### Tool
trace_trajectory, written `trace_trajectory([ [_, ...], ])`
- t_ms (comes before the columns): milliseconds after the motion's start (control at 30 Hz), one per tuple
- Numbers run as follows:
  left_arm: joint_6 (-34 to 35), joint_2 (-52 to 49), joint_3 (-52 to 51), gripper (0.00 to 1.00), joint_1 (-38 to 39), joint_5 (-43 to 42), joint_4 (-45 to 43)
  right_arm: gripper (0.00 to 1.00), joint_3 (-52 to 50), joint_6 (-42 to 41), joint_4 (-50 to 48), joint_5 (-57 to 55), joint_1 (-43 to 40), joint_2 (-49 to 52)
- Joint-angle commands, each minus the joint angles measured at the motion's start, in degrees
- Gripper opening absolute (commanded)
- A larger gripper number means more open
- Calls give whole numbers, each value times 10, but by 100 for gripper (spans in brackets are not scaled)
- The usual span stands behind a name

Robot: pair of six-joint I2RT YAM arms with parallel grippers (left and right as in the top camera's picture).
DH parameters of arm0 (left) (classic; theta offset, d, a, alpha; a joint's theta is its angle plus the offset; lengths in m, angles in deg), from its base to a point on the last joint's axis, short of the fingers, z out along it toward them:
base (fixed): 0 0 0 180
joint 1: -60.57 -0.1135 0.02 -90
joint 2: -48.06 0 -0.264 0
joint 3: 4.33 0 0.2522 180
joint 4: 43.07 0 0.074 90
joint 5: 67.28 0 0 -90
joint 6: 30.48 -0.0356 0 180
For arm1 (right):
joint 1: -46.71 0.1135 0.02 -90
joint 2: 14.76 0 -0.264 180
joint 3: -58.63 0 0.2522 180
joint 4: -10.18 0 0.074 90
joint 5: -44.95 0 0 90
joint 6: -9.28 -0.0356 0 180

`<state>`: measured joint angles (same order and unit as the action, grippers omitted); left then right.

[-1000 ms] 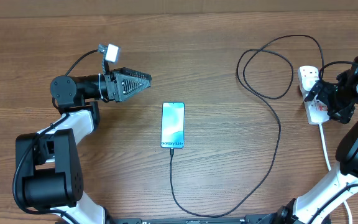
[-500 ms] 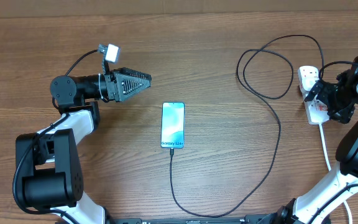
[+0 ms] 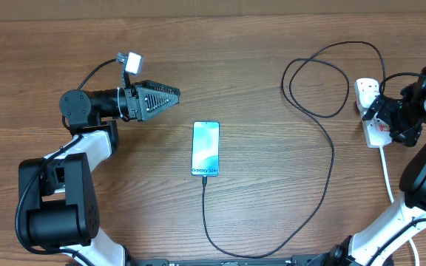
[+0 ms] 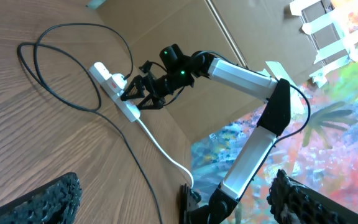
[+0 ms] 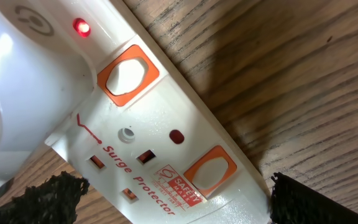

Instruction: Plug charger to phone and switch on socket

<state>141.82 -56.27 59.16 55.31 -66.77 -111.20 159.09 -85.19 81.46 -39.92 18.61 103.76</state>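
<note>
The phone [image 3: 205, 148] lies flat mid-table, screen lit light blue. The charger [image 3: 330, 155], a thin black cable, meets the phone's bottom edge, runs toward the front edge, then loops right and up to the socket [image 3: 367, 89]. My right gripper [image 3: 381, 118] hovers open directly over the socket [image 5: 166, 143], fingers either side of it; a red light [image 5: 81, 27] glows beside an orange switch [image 5: 128, 74]. A white adapter [image 5: 17, 93] sits in one outlet. My left gripper [image 3: 174, 96] is open and empty, up and left of the phone, pointing right toward the socket [image 4: 118, 93].
The socket's thick white cord [image 3: 387, 177] trails toward the front right edge. A second orange switch [image 5: 210, 173] sits nearer my right fingers. The charger's slack forms loops [image 3: 316, 81] left of the socket. Cardboard walls [image 4: 216, 93] stand behind the table.
</note>
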Motion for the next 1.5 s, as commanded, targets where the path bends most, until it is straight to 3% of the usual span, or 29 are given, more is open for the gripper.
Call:
trace_trajectory([
  [0, -14, 13, 2, 100, 0, -10, -4, 100, 18, 3, -4, 10, 2, 4],
  [1200, -14, 13, 2, 100, 0, -10, -4, 100, 18, 2, -4, 10, 2, 4],
  [1467, -14, 65, 2, 100, 0, -10, -2, 100, 18, 2, -4, 10, 2, 4],
])
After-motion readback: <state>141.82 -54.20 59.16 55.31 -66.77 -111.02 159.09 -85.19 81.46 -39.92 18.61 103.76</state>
